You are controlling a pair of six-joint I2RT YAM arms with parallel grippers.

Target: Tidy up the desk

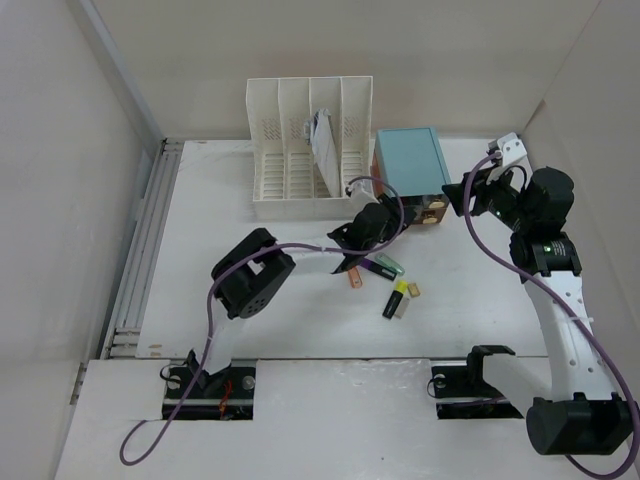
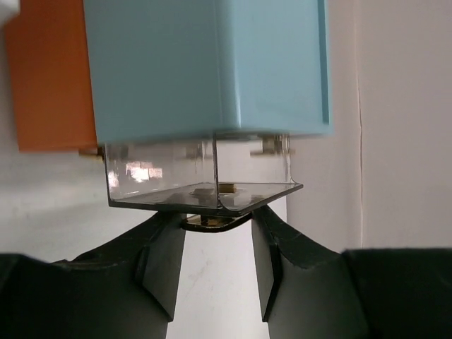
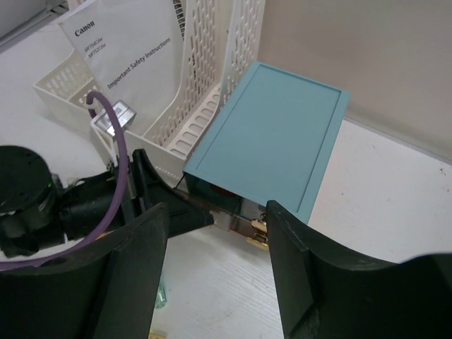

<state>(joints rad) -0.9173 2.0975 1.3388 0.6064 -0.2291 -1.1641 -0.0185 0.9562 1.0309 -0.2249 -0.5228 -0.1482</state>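
Counter (image 1: 250, 320) lies white and flat beneath both my arms. I judge it stiff and fixed, so there is nothing of it to grip; the light pens (image 1: 396, 300) lie loose at its middle. A rail (image 1: 140, 250) edges its left, walls close round, and bare room lies near-left. At my left wrist, jaws flank the knob (image 2: 212, 222) of the clear drawer (image 2: 162, 176); whether they pinch it I cannot tell. At my right wrist, jaws hang spread above the teal box (image 3: 272, 134), beside the rack (image 3: 205, 85).
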